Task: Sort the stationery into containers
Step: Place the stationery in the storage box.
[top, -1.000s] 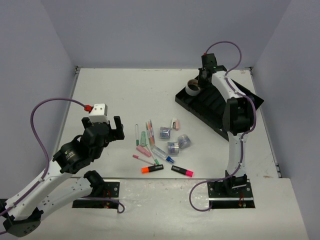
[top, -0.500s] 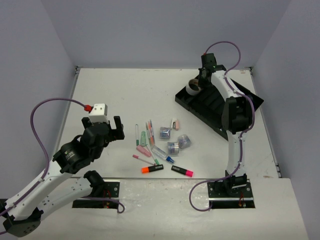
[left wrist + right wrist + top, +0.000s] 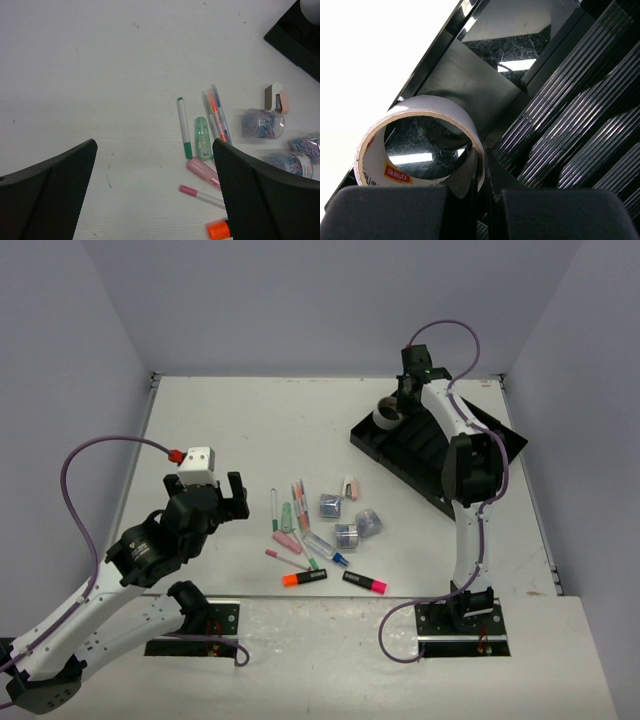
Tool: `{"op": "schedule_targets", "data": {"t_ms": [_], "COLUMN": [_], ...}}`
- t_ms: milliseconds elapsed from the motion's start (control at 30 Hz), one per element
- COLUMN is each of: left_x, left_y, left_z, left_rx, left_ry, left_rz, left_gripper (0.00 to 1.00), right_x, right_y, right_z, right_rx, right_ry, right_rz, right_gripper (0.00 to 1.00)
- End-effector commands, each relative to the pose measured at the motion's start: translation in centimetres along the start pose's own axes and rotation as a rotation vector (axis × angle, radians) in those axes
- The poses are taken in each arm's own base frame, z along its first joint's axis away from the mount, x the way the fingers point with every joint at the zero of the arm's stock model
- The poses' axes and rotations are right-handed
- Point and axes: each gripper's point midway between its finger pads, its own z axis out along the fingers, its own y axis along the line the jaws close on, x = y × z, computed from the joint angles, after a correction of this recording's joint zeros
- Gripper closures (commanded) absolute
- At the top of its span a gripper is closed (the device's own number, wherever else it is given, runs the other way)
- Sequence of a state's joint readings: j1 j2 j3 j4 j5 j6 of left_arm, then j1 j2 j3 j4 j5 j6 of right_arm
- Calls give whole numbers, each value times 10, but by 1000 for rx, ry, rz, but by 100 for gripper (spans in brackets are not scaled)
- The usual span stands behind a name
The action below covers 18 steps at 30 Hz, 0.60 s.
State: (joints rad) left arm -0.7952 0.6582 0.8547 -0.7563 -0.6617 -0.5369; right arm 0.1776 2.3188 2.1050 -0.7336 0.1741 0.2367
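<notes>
The grey tape ring [image 3: 385, 416] hangs over the far-left end of the black tray [image 3: 432, 458], and my right gripper [image 3: 401, 403] is shut on its wall. In the right wrist view the tape ring [image 3: 436, 106] is pinched between the jaws of the right gripper [image 3: 484, 166], just above the tray's ribbed compartments [image 3: 580, 105]. My left gripper [image 3: 233, 498] stands open and empty to the left of the pens [image 3: 296, 510]. Between the fingers of the left gripper [image 3: 154, 150] lies bare table. The green pen [image 3: 184, 128] and a pink-capped pen [image 3: 201, 195] lie near its right finger.
Near the table's middle lie three clear round tubs, a pink-and-white stapler [image 3: 350, 487], an orange-ended highlighter [image 3: 305, 579] and a pink-ended one [image 3: 366, 583]. The tray sits slantwise at the far right, near the right wall.
</notes>
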Motion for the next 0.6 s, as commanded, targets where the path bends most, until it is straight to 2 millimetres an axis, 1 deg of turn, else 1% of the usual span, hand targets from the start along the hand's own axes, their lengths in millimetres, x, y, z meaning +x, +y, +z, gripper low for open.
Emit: {"op": "schedule_targets", "data": {"t_ms": [0,133,300,467,533,567], "left_x": [-8,-9,-9,-9,-8,-8], "left_y": [-3,-2,-3,-3,-3,-3], "left_z": [1,1,2,1,1,2], "left_rx": [6,5,4,6,6,4], "left_ry": [-35,-38,-36,-36,-35,-35], "left_rz": [-6,-6,-4,-6,-4,-5], "left_gripper": [0,0,0,0,0,0], "right_x": [8,11,10,8,11,9], "right_y": [-15,-17,-23,-21,-20,-20], "right_z": [5,10,10,9,9,8], "right_rx": [68,87,134,146,154,156], "right_ry": [54,71,65,62,74,70], "right_rz": [-53,-61,-80,-101,-119,-121], "right_gripper": [100,100,100,100,100,100]}}
